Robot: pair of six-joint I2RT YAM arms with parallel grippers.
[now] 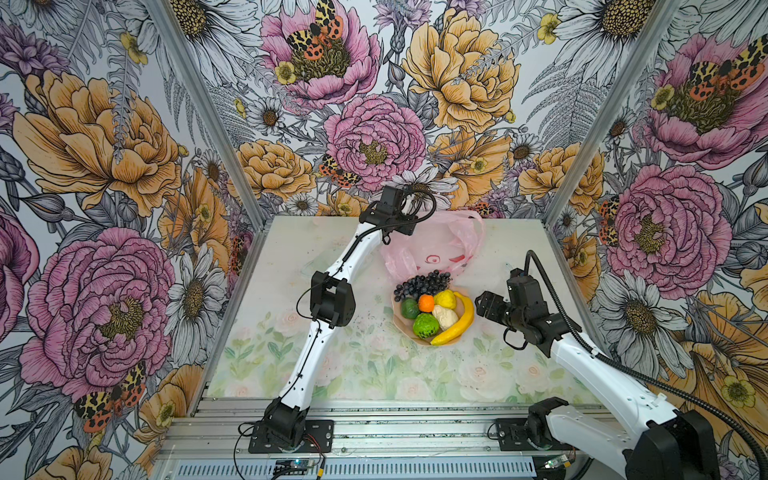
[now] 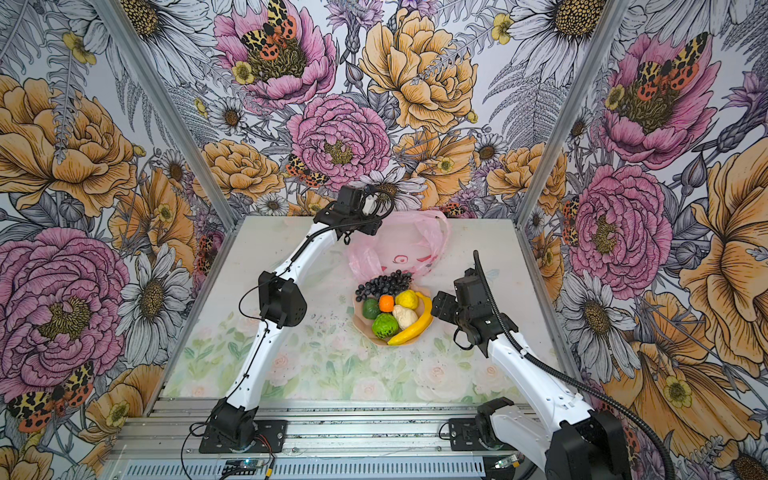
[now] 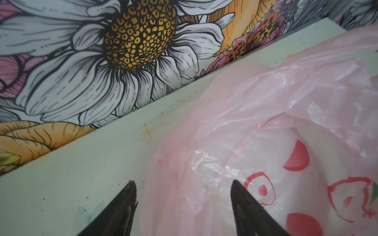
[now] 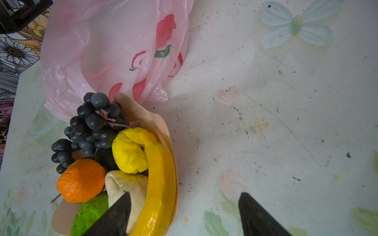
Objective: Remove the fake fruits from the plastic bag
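Both my grippers gape wide, empty.
Left gripper (image 3: pixel 183 181) straddles the plastic bag (image 3: pixel 266 122) edge; right gripper (image 4: pixel 185 193) half hides the cream-white lump (image 4: pixel 122 181), lower left.

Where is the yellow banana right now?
In both top views the banana lies along the right rim of the peach bowl, beside the cream-white lump, near the right gripper.
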